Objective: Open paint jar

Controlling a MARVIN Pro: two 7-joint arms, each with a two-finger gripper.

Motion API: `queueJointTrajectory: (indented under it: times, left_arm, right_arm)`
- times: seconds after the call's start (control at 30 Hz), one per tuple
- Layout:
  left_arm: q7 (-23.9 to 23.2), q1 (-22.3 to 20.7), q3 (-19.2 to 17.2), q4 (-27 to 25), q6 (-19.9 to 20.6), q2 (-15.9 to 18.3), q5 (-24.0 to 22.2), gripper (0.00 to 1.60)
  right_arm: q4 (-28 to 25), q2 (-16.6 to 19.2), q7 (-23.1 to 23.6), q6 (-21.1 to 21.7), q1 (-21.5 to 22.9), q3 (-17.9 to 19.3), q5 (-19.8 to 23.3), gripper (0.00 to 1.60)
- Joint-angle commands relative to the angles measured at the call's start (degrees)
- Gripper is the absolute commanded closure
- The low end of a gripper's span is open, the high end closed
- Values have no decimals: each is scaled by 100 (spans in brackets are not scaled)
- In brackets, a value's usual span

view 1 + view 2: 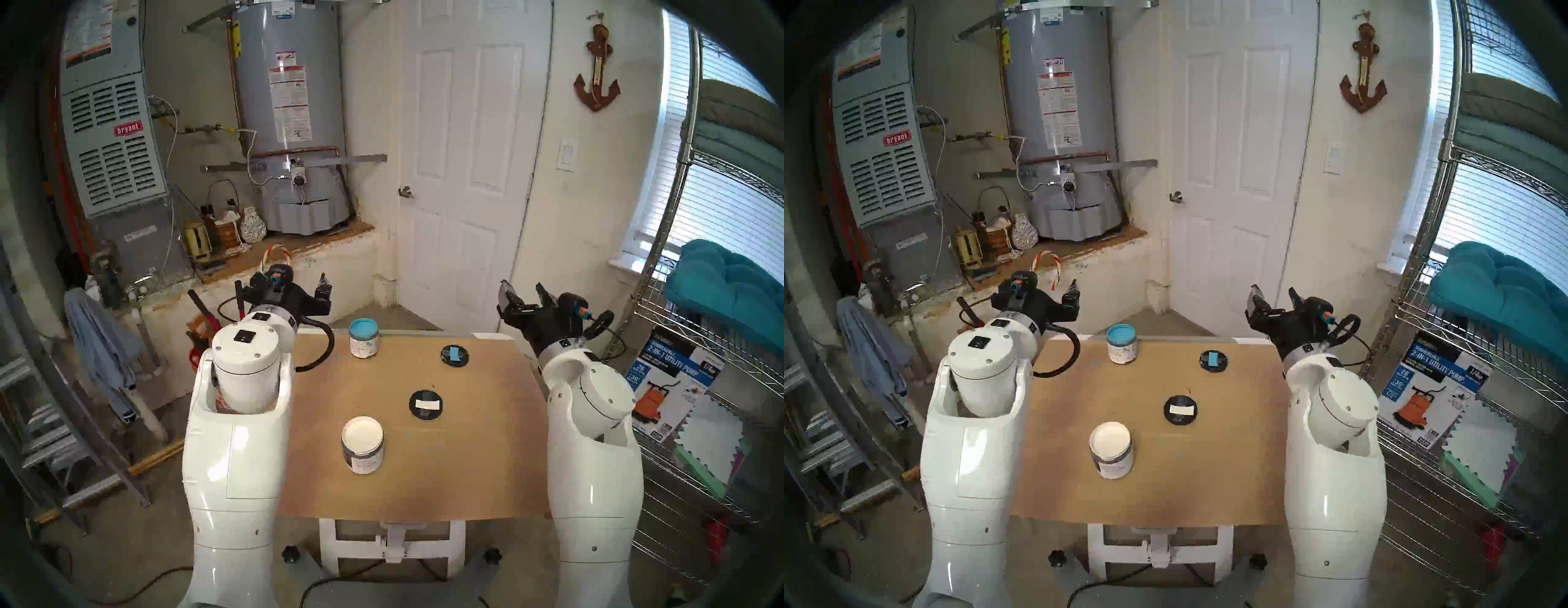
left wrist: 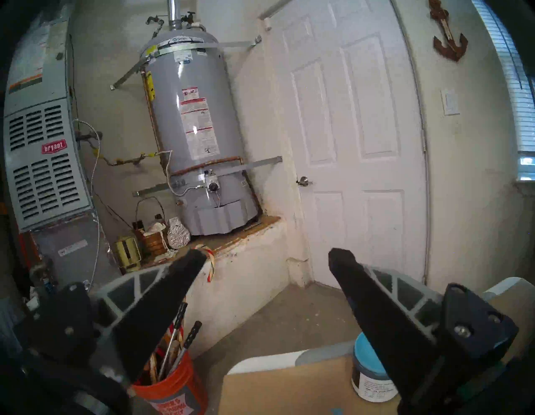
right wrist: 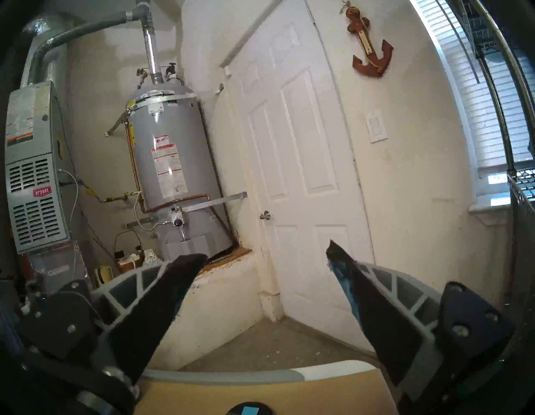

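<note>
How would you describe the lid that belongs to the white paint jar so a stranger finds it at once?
On the brown tabletop, look just right of and beyond the open white paint jar. The black lid lies flat there; its white tape strip distinguishes it from the farther blue-taped lid.

- The paint jar (image 1: 362, 444) stands on the worktop (image 1: 479, 458), nearest the robot, left of centre.
- Its lid (image 1: 425, 404) lies flat on the worktop, behind and to the right of it, apart from it.
- The second jar (image 1: 363, 338) stands near the far edge, straight behind the paint jar.
- The second lid (image 1: 454, 356) lies right of the second jar, well apart.
- The left end effector (image 1: 282, 288) hangs beyond the far left corner, the right end effector (image 1: 525, 293) beyond the far right corner.
</note>
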Motion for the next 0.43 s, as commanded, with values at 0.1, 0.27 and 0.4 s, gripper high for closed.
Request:
queueJointTrajectory:
  times: [0.1, 0.27, 0.4]
  left_arm:
    - [946, 212, 322, -371, 165, 108, -312, 0]
    - [1507, 243, 489, -370, 160, 127, -502, 0]
    - [1906, 248, 603, -350, 133, 137, -640, 0]
  right_arm:
    - [-238, 3, -358, -48, 12, -216, 130, 0]
    - [-255, 10, -470, -58, 0, -256, 157, 0]
    - [-263, 14, -520, -62, -6, -274, 169, 0]
